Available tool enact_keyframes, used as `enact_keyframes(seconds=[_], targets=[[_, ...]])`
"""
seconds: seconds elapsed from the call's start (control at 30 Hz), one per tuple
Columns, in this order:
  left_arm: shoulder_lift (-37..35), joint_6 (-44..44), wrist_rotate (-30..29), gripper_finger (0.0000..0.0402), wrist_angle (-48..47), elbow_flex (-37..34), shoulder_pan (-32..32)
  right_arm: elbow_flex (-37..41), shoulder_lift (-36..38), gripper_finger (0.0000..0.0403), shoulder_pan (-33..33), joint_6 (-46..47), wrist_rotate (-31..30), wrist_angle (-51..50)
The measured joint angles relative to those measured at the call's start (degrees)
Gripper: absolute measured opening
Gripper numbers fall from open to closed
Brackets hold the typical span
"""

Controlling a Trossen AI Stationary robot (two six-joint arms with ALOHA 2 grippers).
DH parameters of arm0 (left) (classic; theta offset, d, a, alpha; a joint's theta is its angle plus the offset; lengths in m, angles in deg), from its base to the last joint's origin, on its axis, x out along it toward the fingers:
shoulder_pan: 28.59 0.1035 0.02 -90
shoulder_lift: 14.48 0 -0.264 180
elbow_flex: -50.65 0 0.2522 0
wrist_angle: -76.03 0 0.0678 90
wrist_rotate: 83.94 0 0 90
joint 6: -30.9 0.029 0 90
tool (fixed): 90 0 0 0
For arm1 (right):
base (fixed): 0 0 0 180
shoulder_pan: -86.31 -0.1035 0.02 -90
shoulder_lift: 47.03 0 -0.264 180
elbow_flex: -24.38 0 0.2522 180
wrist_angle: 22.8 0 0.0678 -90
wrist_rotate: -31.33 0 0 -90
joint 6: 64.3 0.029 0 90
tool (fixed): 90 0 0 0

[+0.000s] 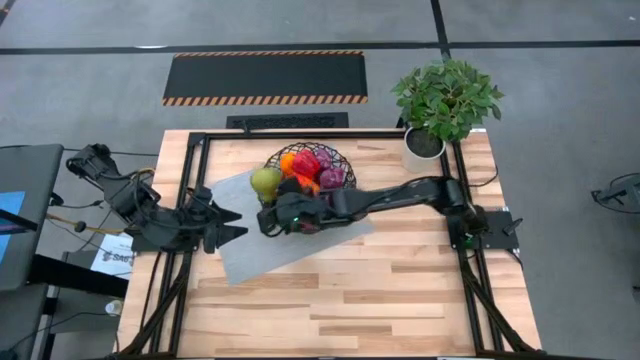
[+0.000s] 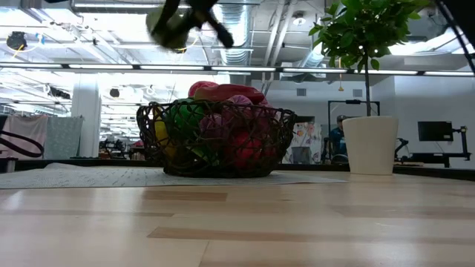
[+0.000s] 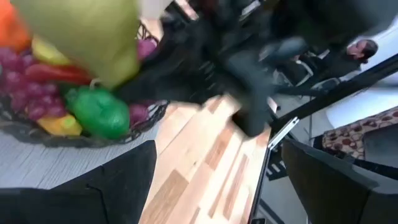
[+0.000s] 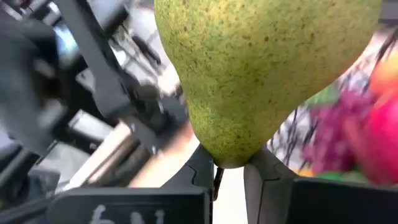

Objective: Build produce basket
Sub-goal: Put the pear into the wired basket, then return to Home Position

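The black wire basket (image 1: 340,160) stands on a grey mat (image 1: 265,250) and holds red, orange, purple and green produce (image 1: 312,168). In the low view the basket (image 2: 223,141) rests on its base. My right gripper (image 1: 270,205) reaches in from the table's right and is shut on a green pear (image 1: 265,182), held in the air beside the basket's left rim. The low view shows that pear (image 2: 171,28) high above the basket. My left gripper (image 1: 232,224) waits open over the mat's left part, touching nothing; its wrist view shows the pear (image 3: 87,37) and the basket (image 3: 74,134). My right gripper pinches the pear's narrow end (image 4: 231,152) between its two fingers (image 4: 202,168), only at their free ends. The pear's wide end points away from the gripper. The pear is lifted clear of the table and of the basket.
A leafy plant in a white pot (image 1: 425,142) stands at the table's far right corner, right of the basket. The black frame rails (image 1: 190,200) run along the table's left, far and right sides. Bare wood (image 1: 380,300) fills the table's near half.
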Motion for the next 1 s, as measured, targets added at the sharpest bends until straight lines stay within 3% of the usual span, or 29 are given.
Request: enact_keyframes(seconds=[0.23, 0.47, 0.73, 1.0], targets=[[0.04, -1.18, 0.17, 0.0332, -1.83, 0.02, -1.2, 0.09, -4.3, 0.0043, 1.23, 10.43, 1.24, -3.96], [0.04, -1.81, -0.29, 0.0332, -5.41, 0.02, -1.17, 0.02, -4.31, 0.0138, 2.81, 11.22, 3.34, -5.61], [0.06, -8.33, -10.22, 0.0332, -16.48, -1.58, 0.09, 0.0, -4.13, 0.0207, 3.68, 13.32, 4.27, -6.16], [0.06, -12.67, -4.33, 0.0332, -16.58, -7.8, 1.92, -0.09, -1.42, 0.0211, 3.51, 10.22, 9.71, -5.56]])
